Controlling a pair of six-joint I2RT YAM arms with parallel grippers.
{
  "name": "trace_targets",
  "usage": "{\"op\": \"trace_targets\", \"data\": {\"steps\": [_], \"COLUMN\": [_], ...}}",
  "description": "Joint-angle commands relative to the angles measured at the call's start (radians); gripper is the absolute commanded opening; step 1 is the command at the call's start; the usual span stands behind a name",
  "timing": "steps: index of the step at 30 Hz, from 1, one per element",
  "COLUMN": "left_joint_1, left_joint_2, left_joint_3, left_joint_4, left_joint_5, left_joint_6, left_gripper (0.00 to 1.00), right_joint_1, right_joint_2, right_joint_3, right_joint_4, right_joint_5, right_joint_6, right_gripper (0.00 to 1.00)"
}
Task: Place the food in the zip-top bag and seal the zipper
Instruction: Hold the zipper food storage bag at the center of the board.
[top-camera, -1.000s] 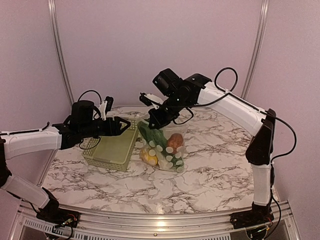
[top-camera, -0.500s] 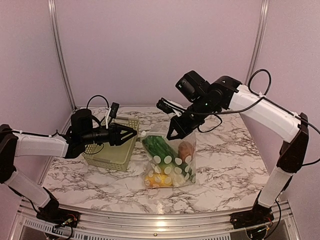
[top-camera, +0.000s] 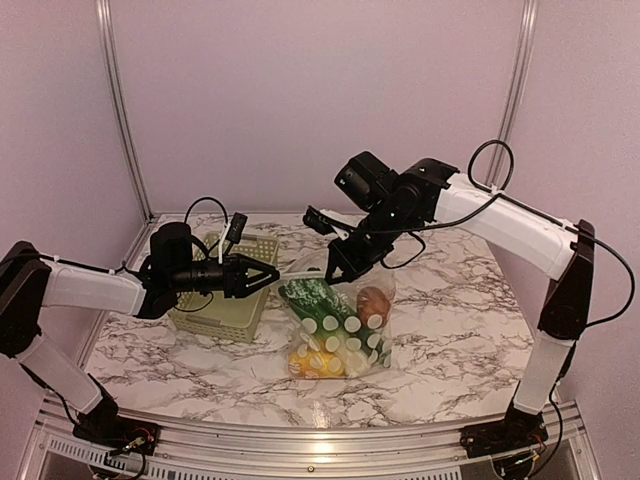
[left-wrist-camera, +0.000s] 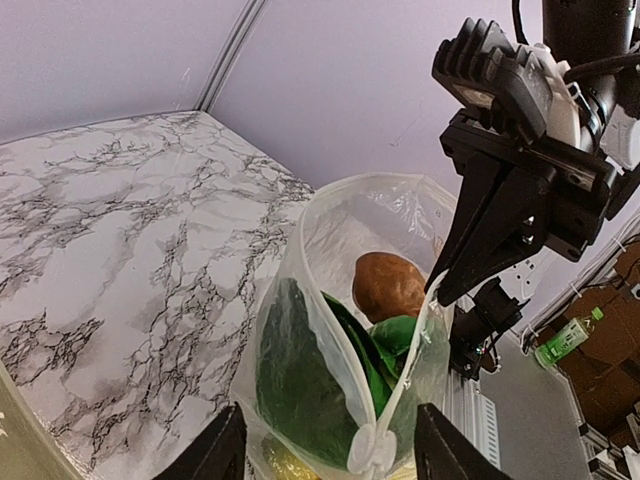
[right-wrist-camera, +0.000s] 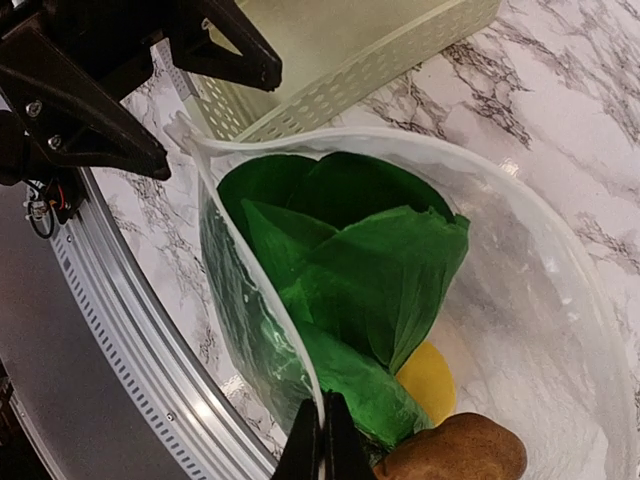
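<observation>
Zip-top bag (top-camera: 338, 335), loaded with food (right-wrist-camera: 350, 250), stands open-mouthed on the table (top-camera: 460, 330). Right gripper (top-camera: 335, 272): jaws pressed together, pinching the mouth rim. Left gripper (top-camera: 270, 273): jaws spread astride the opposite corner. They should close squarely on the zipper (left-wrist-camera: 299, 235) before sealing begins.

In the left wrist view the left gripper (left-wrist-camera: 330, 452) is cut off by the lower edge, and so is the bag (left-wrist-camera: 372, 212) below its mouth. In the right wrist view only the tips of the right gripper (right-wrist-camera: 322, 440) are shown. The lemon (right-wrist-camera: 430, 385) is largely covered by leaves (right-wrist-camera: 360, 260), and the brown piece (right-wrist-camera: 460, 452) and the basket (right-wrist-camera: 400, 45) are cropped by the edges.
</observation>
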Motion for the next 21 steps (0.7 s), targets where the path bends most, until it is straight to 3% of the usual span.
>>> {"op": "trace_targets", "data": {"steps": [1, 14, 21], "left_joint_1": [-0.017, -0.032, -0.031], "left_joint_2": [0.001, 0.0, 0.026], "left_joint_3": [-0.014, -0.065, -0.061], "left_joint_4": [0.045, 0.075, 0.083], "left_joint_5": [0.036, 0.033, 0.005], "left_joint_6": [0.022, 0.044, 0.03], "left_gripper": [0.62, 0.56, 0.42], "right_joint_1": [0.005, 0.005, 0.007], "right_joint_2": [0.021, 0.055, 0.056], "right_joint_3": [0.049, 0.08, 0.086], "right_joint_4": [-0.004, -0.02, -0.024], "right_joint_5": [0.043, 0.062, 0.059], "right_joint_6": [-0.017, -0.024, -0.013], "right_gripper": [0.0, 0.0, 0.0]}}
